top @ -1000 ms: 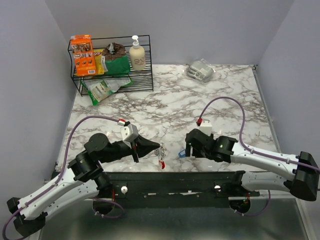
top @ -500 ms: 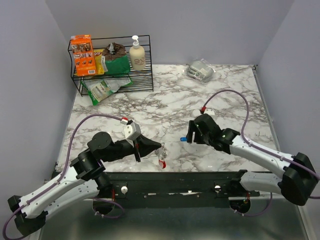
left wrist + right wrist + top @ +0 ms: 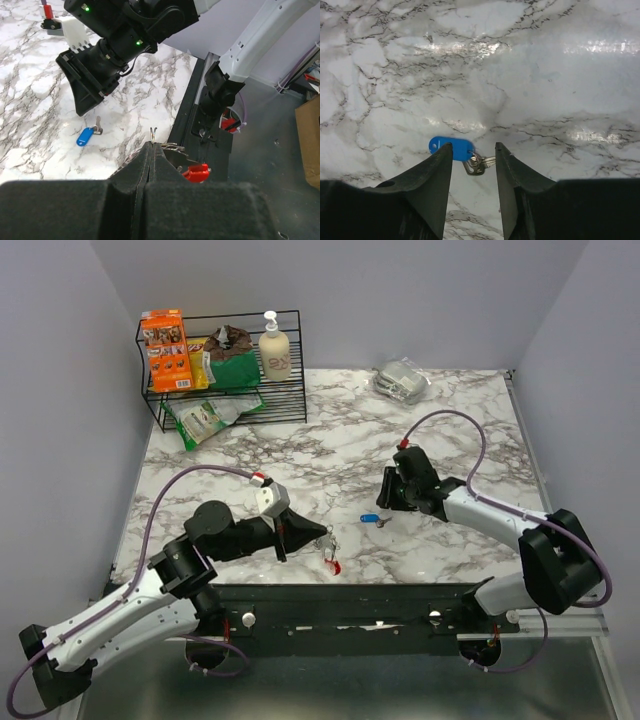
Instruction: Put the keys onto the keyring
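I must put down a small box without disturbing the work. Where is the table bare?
The table is bare in its middle, from the wire rack and the silvery packet down to the right arm; also along the right edge beyond that arm. The near edge is crowded: the left gripper holds the keyring, the right gripper hangs open over the blue key.

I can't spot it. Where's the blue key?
In the top view the blue key lies on the marble table near the front middle, just in front of the right gripper.

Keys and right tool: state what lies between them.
Only bare marble table; the left wrist view shows the open right tool above the keys, nothing between.
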Controlling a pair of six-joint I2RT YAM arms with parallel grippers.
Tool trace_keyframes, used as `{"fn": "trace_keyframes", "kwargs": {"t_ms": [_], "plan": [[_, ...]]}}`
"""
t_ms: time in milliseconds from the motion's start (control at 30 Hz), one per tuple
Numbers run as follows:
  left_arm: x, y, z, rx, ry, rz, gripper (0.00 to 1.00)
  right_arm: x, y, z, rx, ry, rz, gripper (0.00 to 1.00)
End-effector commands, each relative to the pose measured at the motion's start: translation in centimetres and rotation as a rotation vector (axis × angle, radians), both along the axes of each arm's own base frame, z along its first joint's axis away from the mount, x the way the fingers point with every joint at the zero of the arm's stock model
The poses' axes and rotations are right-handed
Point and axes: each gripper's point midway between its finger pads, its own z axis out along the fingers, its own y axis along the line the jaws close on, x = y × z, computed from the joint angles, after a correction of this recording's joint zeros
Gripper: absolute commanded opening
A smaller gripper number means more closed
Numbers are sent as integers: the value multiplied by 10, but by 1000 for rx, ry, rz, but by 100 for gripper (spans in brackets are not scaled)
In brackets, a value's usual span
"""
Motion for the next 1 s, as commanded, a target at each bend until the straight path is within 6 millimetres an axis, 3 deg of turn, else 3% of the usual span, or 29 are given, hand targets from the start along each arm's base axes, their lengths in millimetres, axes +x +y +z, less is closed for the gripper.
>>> {"fn": "trace_keyframes", "kwargs": {"t_ms": [0, 667, 967], "plan": [[2, -5, 12, -48, -22, 1, 0, 10, 23, 3, 72, 8, 86, 45], [6, -15, 7, -45, -3, -13, 0, -12, 9, -33, 6, 111, 110, 40], [7, -17, 8, -47, -1, -19, 0, -24, 7, -36, 17, 126, 125, 38]]}}
